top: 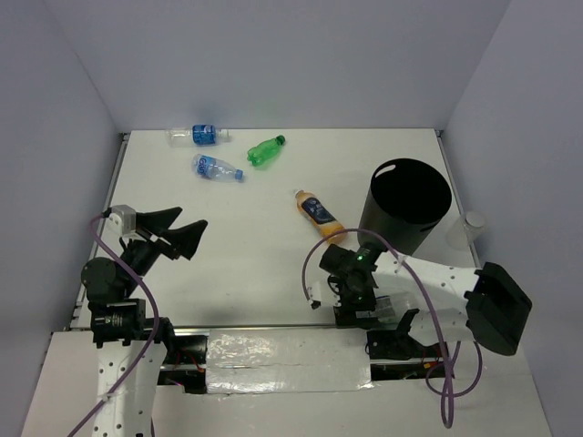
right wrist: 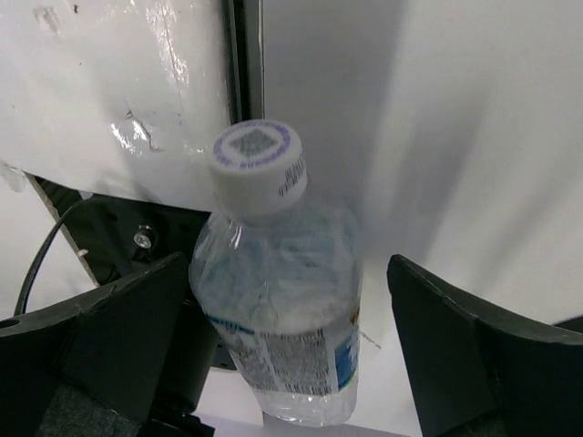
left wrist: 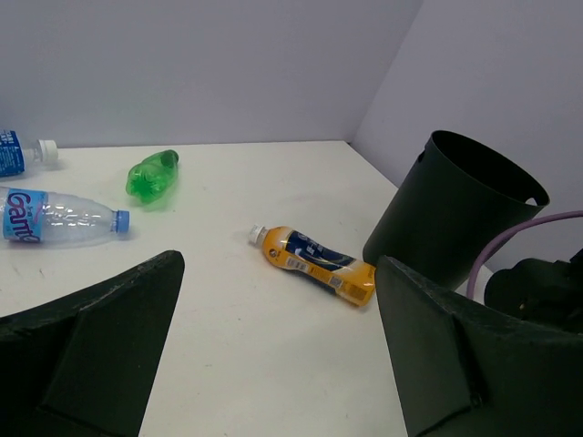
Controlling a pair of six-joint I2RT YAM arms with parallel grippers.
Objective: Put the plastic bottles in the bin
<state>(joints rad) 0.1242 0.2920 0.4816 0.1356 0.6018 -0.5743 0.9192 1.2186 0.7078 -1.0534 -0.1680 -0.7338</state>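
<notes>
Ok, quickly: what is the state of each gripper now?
Left gripper: open, empty.
Right gripper: open around a clear bottle, not clamped.

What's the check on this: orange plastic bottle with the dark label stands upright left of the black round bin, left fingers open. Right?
Not upright. The orange plastic bottle with the dark label lies on its side, cap pointing away from the black round bin; the left wrist view shows it. Rest holds: it is left of the bin, and the left fingers are open.
</notes>
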